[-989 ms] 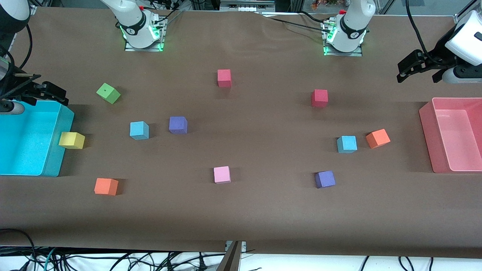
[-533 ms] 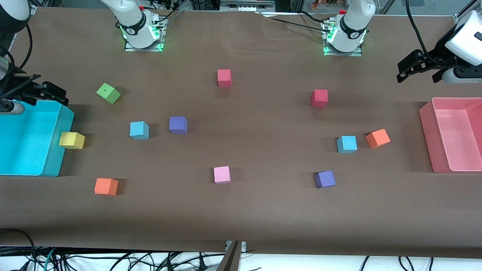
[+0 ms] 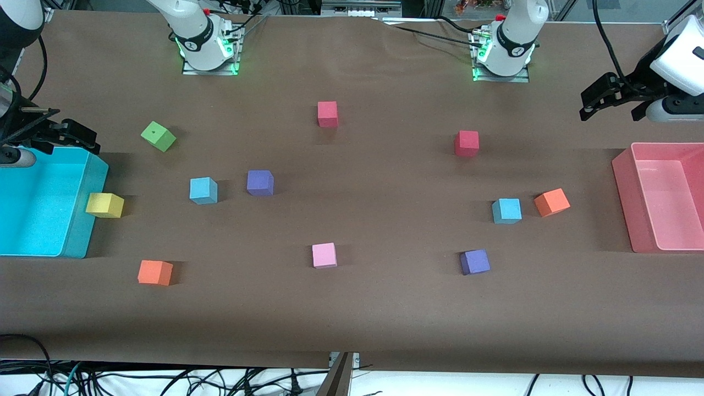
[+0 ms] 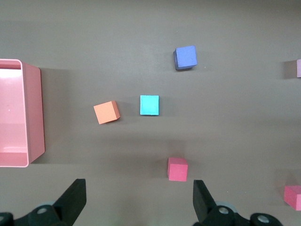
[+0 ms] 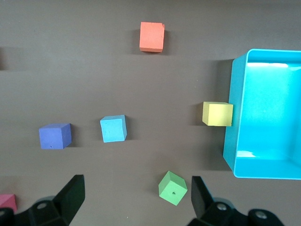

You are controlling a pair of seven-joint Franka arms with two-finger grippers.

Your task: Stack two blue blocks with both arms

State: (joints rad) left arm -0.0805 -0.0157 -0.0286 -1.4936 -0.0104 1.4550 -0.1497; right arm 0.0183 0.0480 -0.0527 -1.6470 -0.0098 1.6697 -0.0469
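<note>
One blue block (image 3: 203, 191) lies on the table toward the right arm's end, beside a purple cube (image 3: 260, 182). It also shows in the right wrist view (image 5: 113, 128). The other blue block (image 3: 506, 210) lies toward the left arm's end, beside an orange cube (image 3: 551, 202). It also shows in the left wrist view (image 4: 149, 104). My left gripper (image 3: 610, 107) is open and empty, high over the table by the pink bin (image 3: 624, 198). My right gripper (image 3: 55, 135) is open and empty, high over the rim of the cyan bin (image 3: 82, 220). Both grippers are well apart from the blocks.
Scattered cubes lie around: a second purple (image 3: 474, 262), two red (image 3: 327, 114) (image 3: 466, 143), a second orange (image 3: 154, 272), a pink (image 3: 324, 255), a tilted green (image 3: 158, 136) and a yellow (image 3: 104, 204) against the cyan bin.
</note>
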